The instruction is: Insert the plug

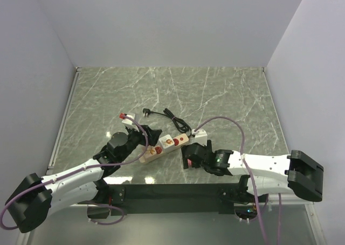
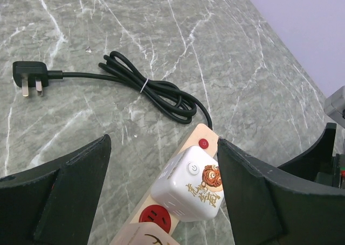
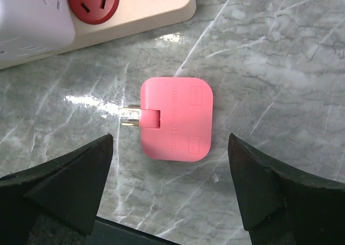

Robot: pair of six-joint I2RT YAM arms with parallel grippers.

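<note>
Right hand (image 3: 170, 140) hangs released over the pink plug (image 3: 175, 118), one black finger (image 3: 75, 180) on each side and a clear gap between both and the plug. The plug lies flat on the desk (image 1: 215, 94), just beside the power strip (image 3: 161, 8) and not in any socket. Two brass pins poke out of its left side; any other pins can't be made out. From the top camera the plug is hidden under the right hand (image 1: 188, 151), near the desk's near edge.

Left hand (image 2: 164, 142) is spread wide too, gripping nothing, its fingers straddling the white cube adapter (image 2: 188, 186) seated on the strip (image 2: 202, 134). Whether the right-side finger grazes the cube, can't tell. The strip's lower end is cut off at the frame's bottom. Its black cord (image 2: 145, 86) lies bundled with a tie, and its black plug (image 2: 29, 72) rests loose on the desk, toward the middle.
</note>
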